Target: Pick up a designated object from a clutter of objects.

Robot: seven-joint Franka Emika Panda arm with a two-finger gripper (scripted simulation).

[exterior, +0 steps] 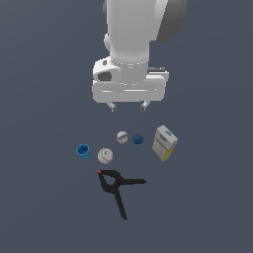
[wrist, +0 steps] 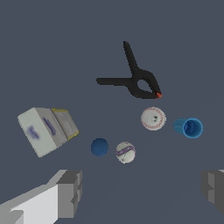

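White and grey, the tool (exterior: 128, 106) hangs high over the tabletop (exterior: 44, 207) with its two fingers spread wide and nothing between them. The dark blue ball (exterior: 138, 139) lies below it, just beside a white ball (exterior: 122, 137), with the yellow-white box (exterior: 164, 143) near its other side. Farther from the dark blue ball are the second white ball (exterior: 105, 155), the blue cup (exterior: 83, 150) and the black clamp (exterior: 118, 186).

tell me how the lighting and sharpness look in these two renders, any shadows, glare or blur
Exterior view: flat, even light, no cast shadows under the dark blue ball or black clamp, no glare; the box label is too coarse to read. Wrist view: equally shadowless; the box print looks smeared, the open gripper fingers are cut off by the frame edge, and the ball shows soft shading only.
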